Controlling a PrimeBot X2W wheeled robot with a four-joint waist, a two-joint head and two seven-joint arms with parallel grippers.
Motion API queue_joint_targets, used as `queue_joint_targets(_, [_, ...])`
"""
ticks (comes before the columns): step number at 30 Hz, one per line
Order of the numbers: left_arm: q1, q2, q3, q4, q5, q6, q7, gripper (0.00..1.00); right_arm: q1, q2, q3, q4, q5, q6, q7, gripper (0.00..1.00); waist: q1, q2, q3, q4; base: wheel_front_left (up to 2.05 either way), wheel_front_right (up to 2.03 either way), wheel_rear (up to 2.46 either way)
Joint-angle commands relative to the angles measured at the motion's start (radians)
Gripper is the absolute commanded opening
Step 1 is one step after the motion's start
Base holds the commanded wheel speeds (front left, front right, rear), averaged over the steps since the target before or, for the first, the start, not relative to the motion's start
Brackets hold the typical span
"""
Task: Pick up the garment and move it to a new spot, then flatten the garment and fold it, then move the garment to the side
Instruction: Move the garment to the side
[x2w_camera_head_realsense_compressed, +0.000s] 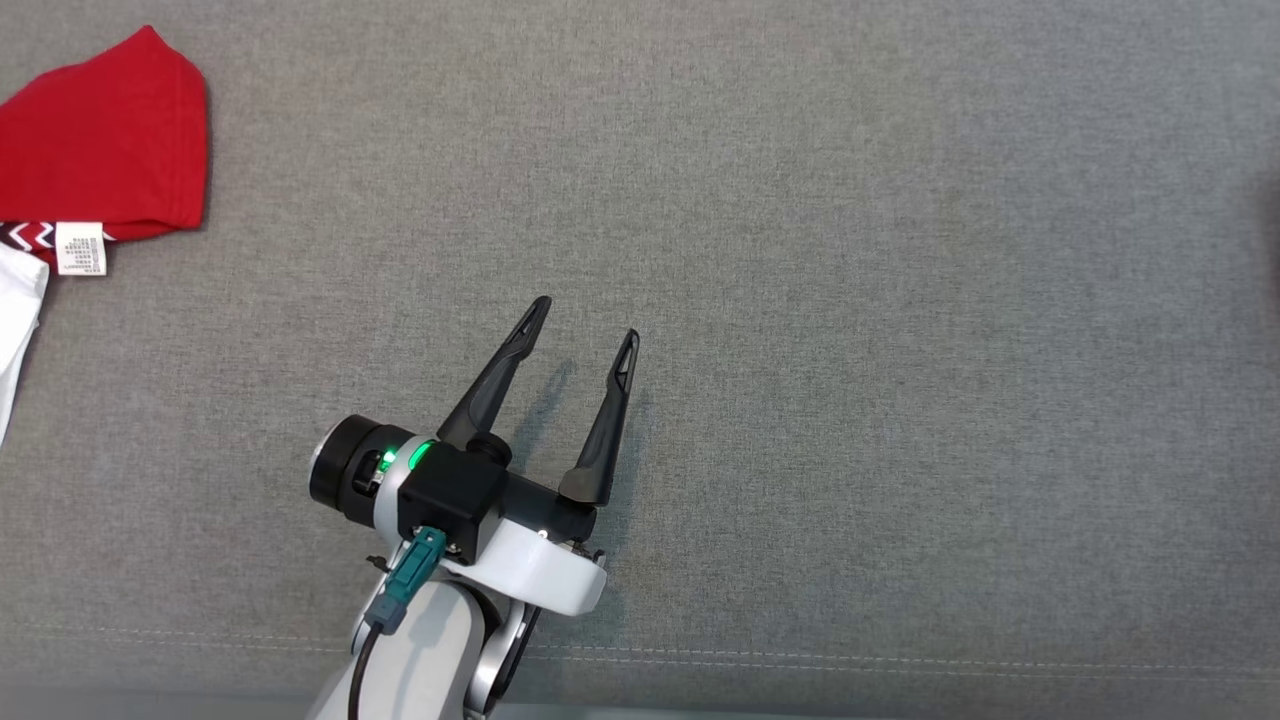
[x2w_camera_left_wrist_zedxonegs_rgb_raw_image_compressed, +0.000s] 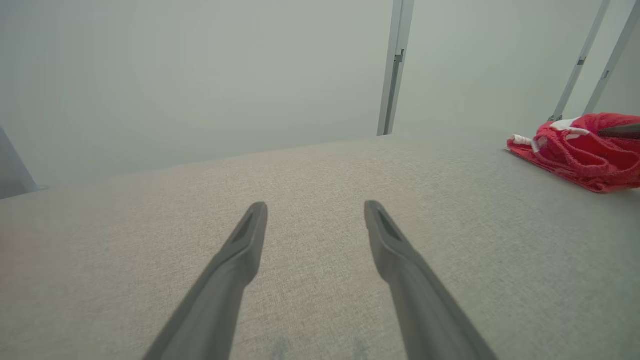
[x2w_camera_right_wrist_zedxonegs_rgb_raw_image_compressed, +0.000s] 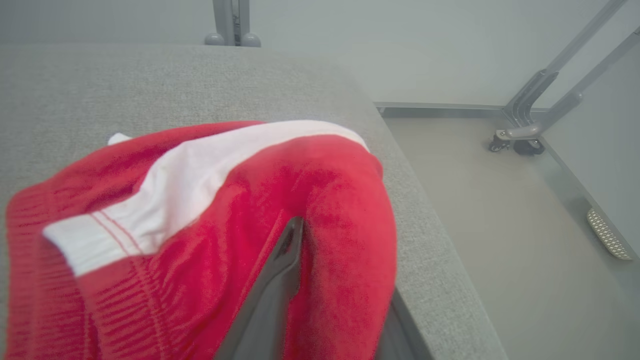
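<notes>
Fingers first: your left gripper (x2w_camera_head_realsense_compressed: 586, 318) stands spread wide, nothing between its tips, hovering over bare cloth by the near edge, left of centre. Your right gripper (x2w_camera_right_wrist_zedxonegs_rgb_raw_image_compressed: 345, 235) sits buried in the garment (x2w_camera_head_realsense_compressed: 110, 140). Its two fingers (x2w_camera_right_wrist_zedxonegs_rgb_raw_image_compressed: 277, 285) are parted with a red fold humped between them, and you cannot tell whether they pinch it or merely lie under it.

Now the big picture: the grey fabric surface (x2w_camera_head_realsense_compressed: 850, 350) runs right across your head view. Pale floor (x2w_camera_right_wrist_zedxonegs_rgb_raw_image_compressed: 500, 240) drops away beyond the surface's edge. The garment, red with a white band, lies bunched at the far right, right by that edge and well apart from the left gripper. Grey metal frame legs (x2w_camera_right_wrist_zedxonegs_rgb_raw_image_compressed: 550, 95) stand on the floor, with a small caster (x2w_camera_right_wrist_zedxonegs_rgb_raw_image_compressed: 520, 146) at their foot. Smallest of all, a white label (x2w_camera_head_realsense_compressed: 80, 248) sticks out at another red garment's near hem, just beside a chevron strip (x2w_camera_head_realsense_compressed: 25, 235).
</notes>
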Motion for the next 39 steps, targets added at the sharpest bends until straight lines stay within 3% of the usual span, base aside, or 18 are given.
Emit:
queue_joint_targets(1, [-0.023,0.005,0.023,-0.021,-0.007,0.012,-0.006,1.0,0.065,-0.052,-0.014,-0.006,-0.025,0.003,0.003,1.0,0.0,0.0,-0.015,-0.002,0.0,0.0,0.0])
queue_joint_targets(10, [-0.004,0.005,0.025,0.003,-0.028,0.011,-0.006,1.0,0.139,-0.062,-0.169,-0.006,-0.125,0.003,-0.044,1.0,0.0,0.0,-0.095,-0.024,0.0,0.0,0.0])
queue_joint_targets(17, [0.022,0.005,0.043,0.026,-0.041,0.01,-0.006,1.0,0.116,-0.022,-0.254,-0.023,-0.211,0.003,-0.107,1.0,0.0,0.0,-0.173,-0.039,0.0,0.0,0.0])
queue_joint_targets(24, [0.061,0.005,0.073,0.042,-0.057,0.013,-0.006,1.0,0.232,0.049,-0.376,-0.301,-0.272,0.003,-0.109,1.0,0.0,0.0,-0.245,-0.053,0.0,0.0,0.0])
queue_joint_targets(39, [0.145,0.005,0.166,0.101,-0.059,0.021,-0.006,1.0,0.627,0.34,-0.52,-0.812,-0.381,0.003,-0.109,1.0,0.0,0.0,-0.37,-0.048,0.0,0.0,0.0])
